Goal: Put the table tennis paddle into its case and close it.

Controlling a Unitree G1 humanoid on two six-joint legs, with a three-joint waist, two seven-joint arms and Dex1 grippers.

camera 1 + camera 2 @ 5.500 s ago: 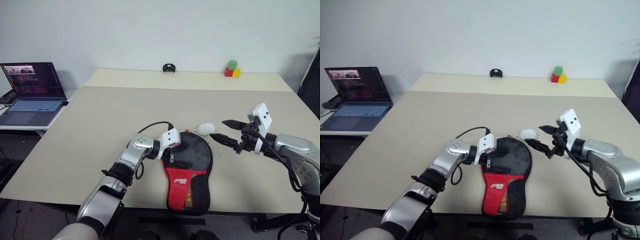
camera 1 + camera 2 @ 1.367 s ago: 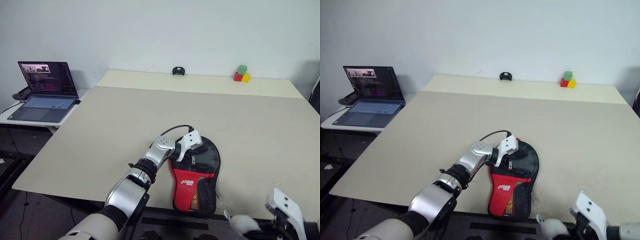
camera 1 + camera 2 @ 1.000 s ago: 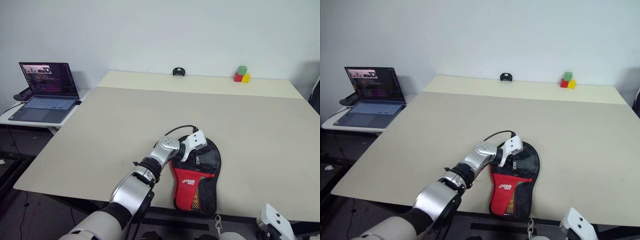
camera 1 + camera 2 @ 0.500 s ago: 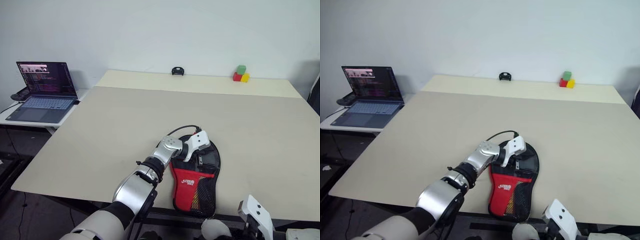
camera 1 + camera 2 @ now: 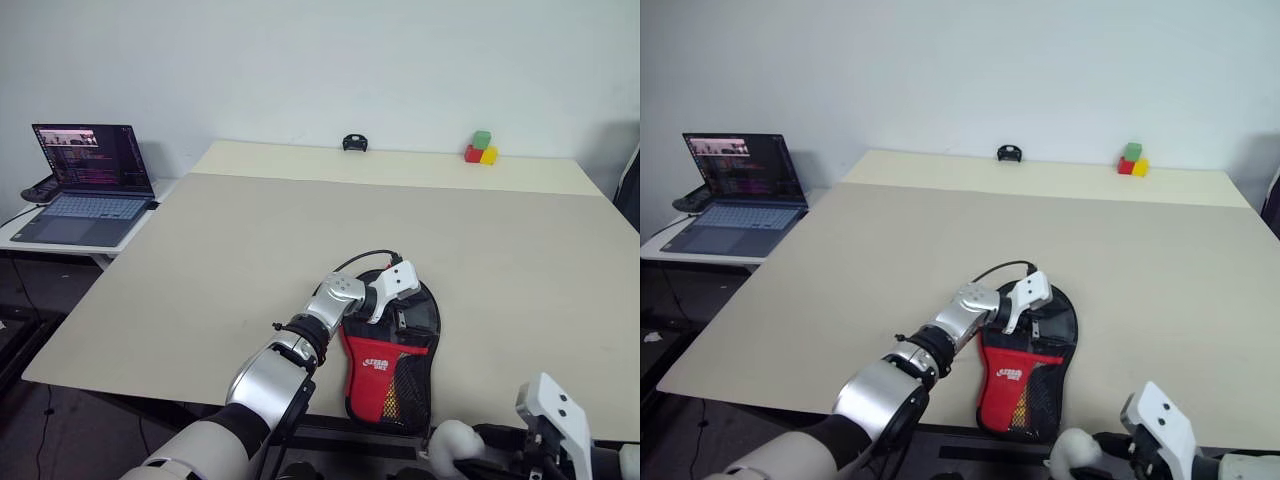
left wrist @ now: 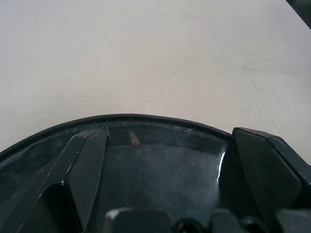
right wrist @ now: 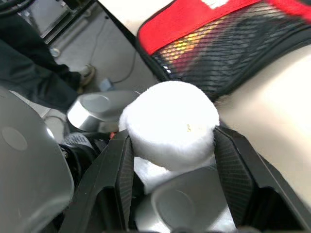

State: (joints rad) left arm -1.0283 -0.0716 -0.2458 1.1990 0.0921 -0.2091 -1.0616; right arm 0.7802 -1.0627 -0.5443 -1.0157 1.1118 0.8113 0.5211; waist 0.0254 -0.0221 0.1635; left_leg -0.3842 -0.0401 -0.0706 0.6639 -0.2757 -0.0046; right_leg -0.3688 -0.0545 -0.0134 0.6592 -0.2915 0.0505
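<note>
Down at the near edge of the table (image 5: 250, 230), lying flat: the case (image 5: 385, 365), red panel and white logo facing up, black mesh pocket at the narrow end, that end poking just over the edge. Round end pointing away across the table. Glossy black in that round end, with a curved rim in the left wrist view, the outer cover of the case itself; table tennis paddle (image 6: 160, 170) not visible, so hard to say more.

Planted on that round end, the left gripper (image 5: 399, 318), reaching in from the left side. Fingers (image 6: 85, 170) spread wide, one to each side of the black surface, tips short of the curved rim, pinching nothing.

Lower down and off to the right, below the table's front edge, the right gripper (image 7: 170, 133). Clamped between its two black fingers (image 7: 233, 165), a fuzzy white ball (image 7: 170, 116), pads touching it on both sides. Just beyond the ball in the right wrist view, the mesh end of the case.

Further back: laptop (image 5: 85, 180) open on a side surface to the left, a small black object (image 5: 353, 143) at the far edge, and stacked green, red and yellow blocks (image 5: 480, 148) at the far right.
</note>
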